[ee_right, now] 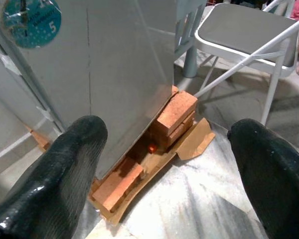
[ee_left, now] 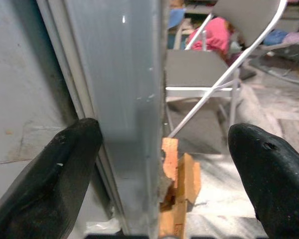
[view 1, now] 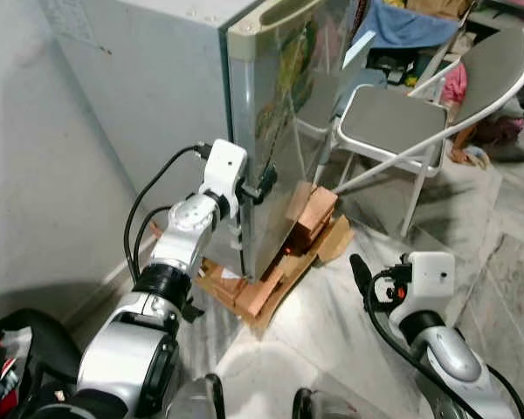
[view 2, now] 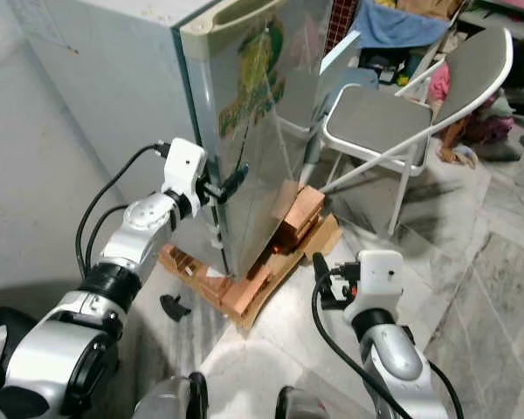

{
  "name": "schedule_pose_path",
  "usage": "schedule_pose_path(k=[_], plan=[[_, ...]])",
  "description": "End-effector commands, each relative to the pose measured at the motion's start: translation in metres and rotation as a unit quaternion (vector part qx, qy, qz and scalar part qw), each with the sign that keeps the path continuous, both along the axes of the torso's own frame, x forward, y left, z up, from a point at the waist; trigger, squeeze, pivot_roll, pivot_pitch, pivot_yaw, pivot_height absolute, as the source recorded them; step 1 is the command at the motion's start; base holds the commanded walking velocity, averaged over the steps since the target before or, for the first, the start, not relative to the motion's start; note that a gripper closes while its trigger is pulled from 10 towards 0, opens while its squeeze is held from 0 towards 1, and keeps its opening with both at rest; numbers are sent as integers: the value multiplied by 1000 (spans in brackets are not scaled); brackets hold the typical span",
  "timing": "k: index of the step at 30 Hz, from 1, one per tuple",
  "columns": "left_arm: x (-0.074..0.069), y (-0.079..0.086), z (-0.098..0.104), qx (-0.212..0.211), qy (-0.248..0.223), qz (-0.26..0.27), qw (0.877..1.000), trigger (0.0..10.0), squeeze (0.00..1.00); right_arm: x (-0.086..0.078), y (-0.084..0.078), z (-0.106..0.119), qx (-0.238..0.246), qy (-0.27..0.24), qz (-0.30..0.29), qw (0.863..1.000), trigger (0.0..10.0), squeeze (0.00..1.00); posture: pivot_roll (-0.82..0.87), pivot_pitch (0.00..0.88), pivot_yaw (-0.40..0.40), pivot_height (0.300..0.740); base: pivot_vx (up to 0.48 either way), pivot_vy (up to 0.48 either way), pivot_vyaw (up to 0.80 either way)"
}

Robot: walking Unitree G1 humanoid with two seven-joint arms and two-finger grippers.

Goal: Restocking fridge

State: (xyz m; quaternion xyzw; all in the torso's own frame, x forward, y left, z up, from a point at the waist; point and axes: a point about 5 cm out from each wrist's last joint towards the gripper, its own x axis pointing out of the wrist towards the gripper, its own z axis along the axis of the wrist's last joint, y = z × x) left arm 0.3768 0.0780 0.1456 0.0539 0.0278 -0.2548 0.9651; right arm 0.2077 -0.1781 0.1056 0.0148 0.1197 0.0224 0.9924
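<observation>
While the small silver-grey metal fridge (view 1: 271, 131) is seen standing at about 12 o'clock in the head views, raised off the floor on stacked orange-red bricks (view 1: 310, 214) and flattened brown cardboard (view 1: 332, 244), its door is seen shut, with a green and yellow sticker (view 2: 253, 78) on the front face. The left gripper (view 1: 260, 188) is held against the front left corner of the fridge, at the seam between door and side wall. Its black fingers (ee_left: 50, 174) are spread wide in the left wrist view, one set on the side-wall side of the door edge and the other out in front of the door; whether either is touching the metal cannot be told. The right gripper (ee_right: 164, 164) is held low at about 5 o'clock, apart from the fridge, and is pointed toward the brick base; its fingers (ee_right: 55, 169) are also spread wide, with nothing held between them. A folding chair with a grey padded seat and white metal frame (view 1: 402, 122) is placed at about 2 o'clock, just beside the fridge. Blue cloth (view 1: 402, 26) and pink fabric (view 1: 456, 83) are seen behind it. A pale marbled stone floor (view 1: 332, 340) is laid beneath everything, and a small black object (view 2: 175, 305) is seen lying on it near the left edge of the bricks.
</observation>
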Motion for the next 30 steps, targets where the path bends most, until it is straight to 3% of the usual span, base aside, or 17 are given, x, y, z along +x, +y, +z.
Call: schedule_pose_path(k=[1, 2, 3, 7, 10, 11, 13, 16, 20, 22, 23, 25, 26, 27, 28, 30], plan=[[4, -4, 7, -1, -7, 3, 1000, 10000, 0, -3, -1, 0, -1, -2, -2, 1000, 10000, 0, -106, 111, 34, 740, 0, 0, 0], [5, -16, 11, -5, -10, -14, 1000, 10000, 0, -4, -1, -1, -1, -1, -2, 1000, 10000, 0, -105, 108, 34, 740, 0, 0, 0], [5, -16, 11, -5, -10, -14, 1000, 10000, 0, -4, -1, -1, -1, -1, -2, 1000, 10000, 0, -105, 108, 34, 740, 0, 0, 0], [-5, -61, 24, -23, -27, -99, 994, 10000, 0, -7, 1, -2, 4, 3, 6, 1000, 10000, 0, -97, 100, 34, 740, 0, 0, 0], [-28, -110, 44, -49, -55, -214, 974, 10000, 0, -19, 1, -6, 6, 16, 15, 1000, 10000, 0, -89, 92, 31, 740, 0, 0, 0], [-41, -130, 54, -61, -70, -263, 960, 10000, 0, -28, -1, -8, 4, 22, 15, 1000, 10000, 0, -85, 89, 29, 740, 0, 0, 0], [-61, -156, 70, -81, -93, -320, 939, 10000, 0, -41, -4, -12, 2, 35, 11, 999, 10000, 0, -85, 86, 29, 740, 0, 0, 0], [-78, -179, 89, -113, -116, -347, 924, 10000, 0, -59, -8, -19, 4, 58, -5, 998, 10000, 0, -100, 79, 38, 740, 0, 0, 0], [-73, -177, 91, -121, -118, -332, 928, 10000, 0, -59, -8, -20, 6, 56, -11, 998, 10000, 0, -110, 75, 48, 740, 0, 0, 0], [-55, -158, 88, -130, -110, -278, 945, 10000, 0, -54, -6, -20, 3, 45, -11, 999, 10000, 0, -106, 71, 50, 740, 0, 0, 0], [-39, -132, 86, -135, -110, -226, 959, 10000, 0, -50, -5, -24, 3, 39, -9, 999, 10000, 0, -97, 69, 49, 740, 0, 0, 0], [-31, -115, 83, -134, -110, -198, 965, 10000, 0, -47, -5, -26, 4, 37, -10, 999, 10000, 0, -90, 67, 47, 740, 0, 0, 0], [-27, -96, 79, -133, -107, -176, 969, 10000, 0, -44, -5, -28, 8, 29, -12, 999, 10000, 0, -83, 66, 45, 740, 0, 0, 0], [-27, -96, 79, -133, -107, -176, 969, 10000, 0, -44, -5, -28, 8, 29, -12, 999, 10000, 0, -83, 66, 45, 740, 0, 0, 0], [-24, -77, 73, -126, -106, -156, 974, 10000, 0, -40, -5, -30, 11, 23, -14, 1000, 10000, 0, -76, 64, 43, 740, 0, 0, 0], [-23, -69, 70, -122, -105, -148, 976, 10000, 0, -39, -6, -30, 12, 21, -14, 1000, 10000, 0, -76, 64, 43, 740, 0, 0, 0]])
